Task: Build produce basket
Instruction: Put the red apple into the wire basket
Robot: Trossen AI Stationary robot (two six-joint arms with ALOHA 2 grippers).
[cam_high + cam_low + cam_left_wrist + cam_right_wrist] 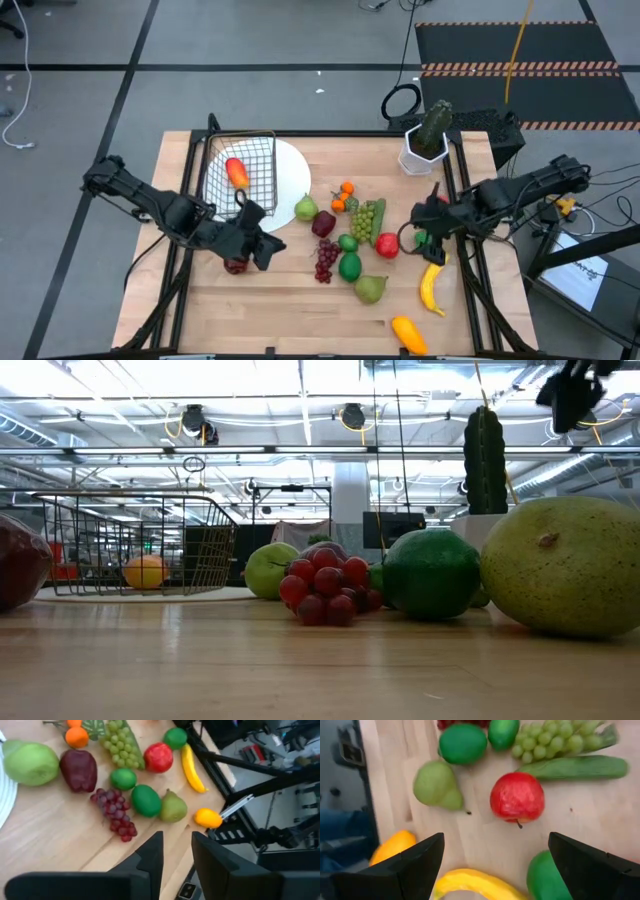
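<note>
My left gripper (250, 245) hangs on the table's left half, nearer than the basket, its fingers drawn in to a narrow gap with nothing between them. Just beside it lies a dark red fruit (236, 265); I cannot tell whether I touch it.

The basket (262, 150) stands at the far left on a white plate (297, 178). It is thin dark wire, see-through, with one orange-red piece (236, 172) inside. I judge it light and likely to slide on the plate, so pieces should be lowered in, not dropped.

The produce (350, 240) is heaped at the middle: red grapes (326, 258), a lime (349, 266), a pear (371, 289) and a red apple (387, 245), with a banana (432, 288) further right. They look smooth and glossy, probably light, hard and slippery. I would take the round ones across the widest part, and the banana and grapes across the middle.

My right gripper (428, 238) hovers right of the heap, spread wide and empty.
</note>
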